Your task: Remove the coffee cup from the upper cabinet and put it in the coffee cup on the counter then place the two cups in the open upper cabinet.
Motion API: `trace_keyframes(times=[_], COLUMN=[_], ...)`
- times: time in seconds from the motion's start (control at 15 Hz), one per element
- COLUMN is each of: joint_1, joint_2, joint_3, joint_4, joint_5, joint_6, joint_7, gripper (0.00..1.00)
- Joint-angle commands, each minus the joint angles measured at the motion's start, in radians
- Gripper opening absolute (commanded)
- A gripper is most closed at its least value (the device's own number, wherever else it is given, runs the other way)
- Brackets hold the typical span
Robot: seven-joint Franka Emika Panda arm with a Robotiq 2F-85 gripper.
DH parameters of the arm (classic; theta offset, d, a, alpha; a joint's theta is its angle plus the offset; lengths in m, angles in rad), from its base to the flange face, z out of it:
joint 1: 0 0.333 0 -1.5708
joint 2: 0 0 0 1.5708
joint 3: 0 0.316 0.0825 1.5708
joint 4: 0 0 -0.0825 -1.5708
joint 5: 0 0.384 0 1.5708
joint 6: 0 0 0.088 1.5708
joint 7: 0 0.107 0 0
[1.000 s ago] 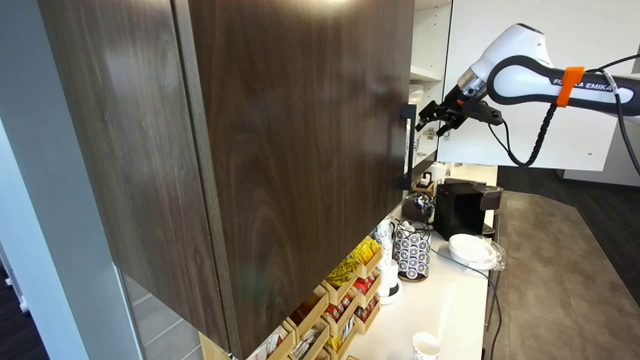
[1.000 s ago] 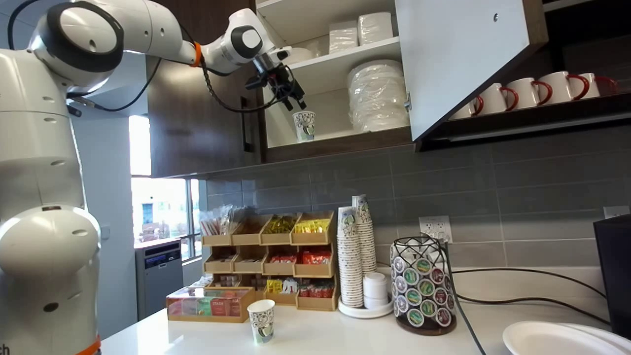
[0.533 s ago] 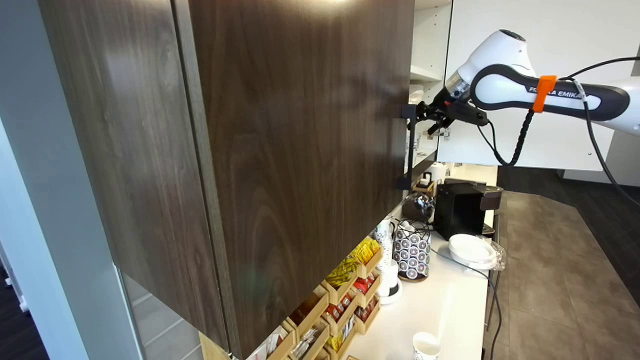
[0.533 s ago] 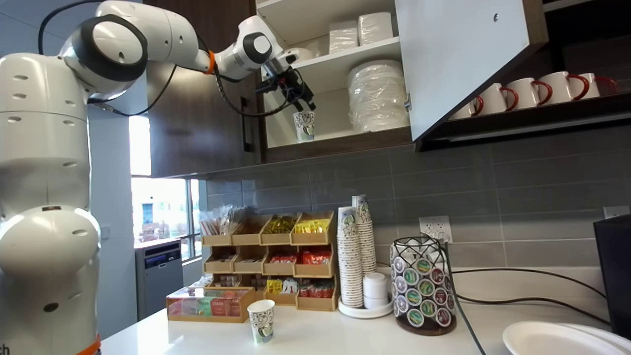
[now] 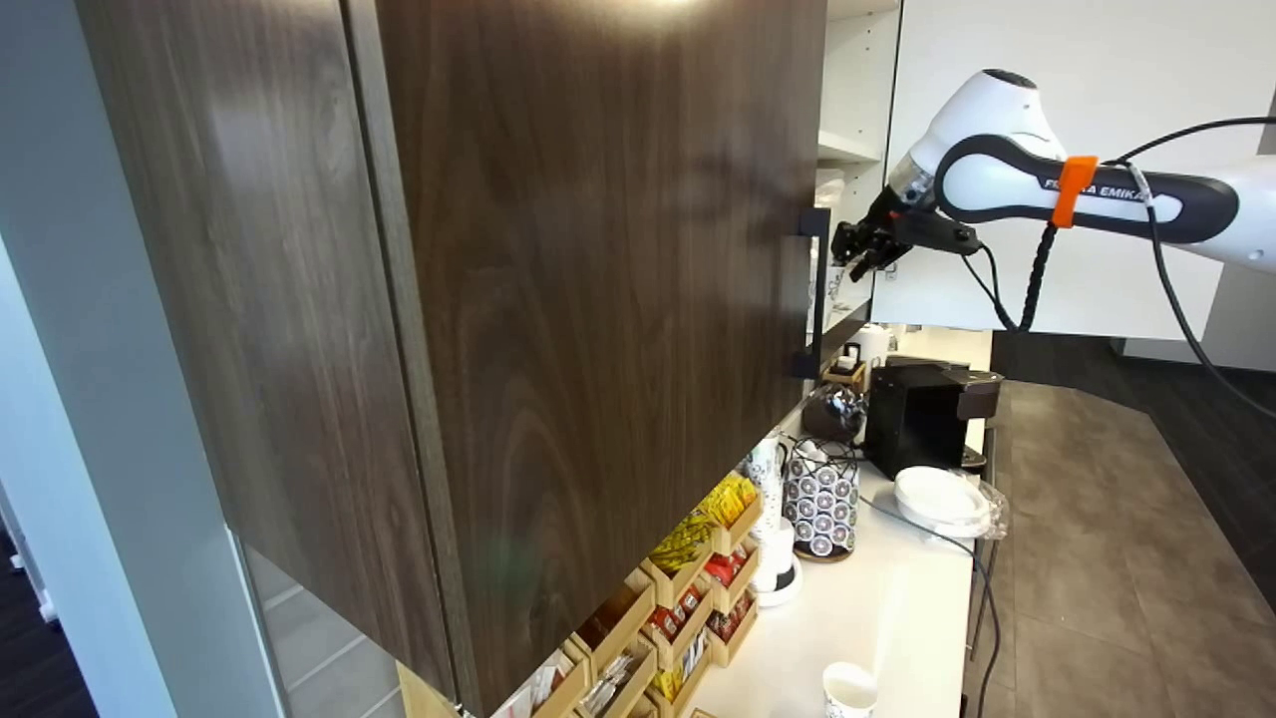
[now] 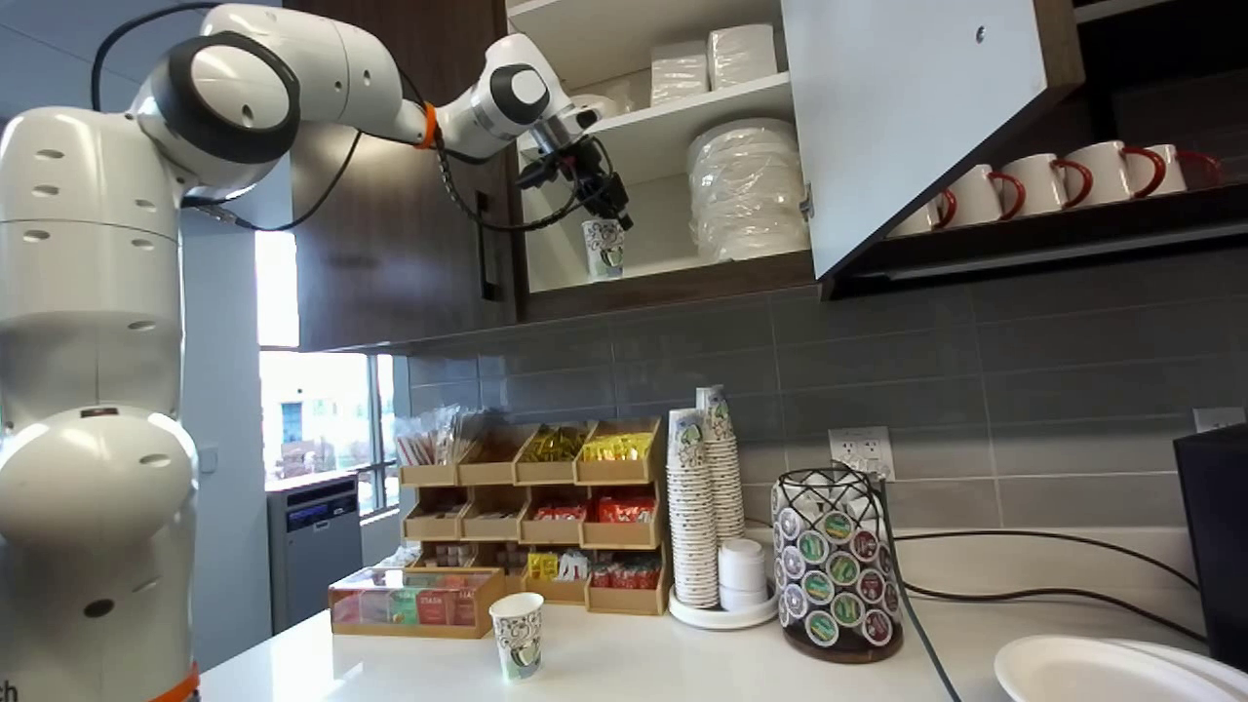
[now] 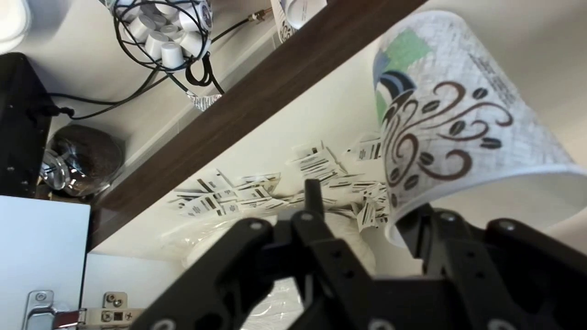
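Note:
A patterned paper coffee cup (image 6: 604,255) stands at the front left of the open upper cabinet (image 6: 682,281). My gripper (image 6: 616,222) is at its rim. In the wrist view the gripper (image 7: 364,215) straddles the near wall of that cup (image 7: 440,105): the right finger reaches into the mouth, its tip partly hidden behind the wall, and the left finger (image 7: 314,197) is outside with a gap to the paper. The jaws are part-way apart. A matching coffee cup (image 6: 517,639) stands upright on the counter (image 6: 624,673); it also shows at the bottom of an exterior view (image 5: 849,688).
The cabinet's white door (image 6: 907,107) is swung out right of the gripper; a closed brown door (image 5: 618,299) lies on the opposite side. Wrapped plates (image 6: 749,190) and loose packets (image 7: 316,167) sit inside. Below stand a condiment rack (image 6: 556,526), cup stacks (image 6: 692,517) and a pod holder (image 6: 837,565).
The arm has moved towards the cabinet and lowered the gripper to the upper cup's rim. The fingers have come closer together, and that cup has shifted very slightly. The counter cup has stayed put.

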Motion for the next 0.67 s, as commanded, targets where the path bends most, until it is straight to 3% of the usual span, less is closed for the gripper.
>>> trace_keyframes(times=[0.0, 0.13, 0.6], joint_1=[-0.008, -0.012, -0.026], joint_2=[-0.010, -0.015, -0.066], joint_3=[-0.010, -0.021, -0.074], joint_4=[0.017, 0.013, -0.018], joint_5=[0.048, 0.103, 0.393], joint_6=[-0.075, -0.080, -0.040], joint_7=[-0.005, -0.007, -0.043], gripper=[0.15, 0.00, 0.01])
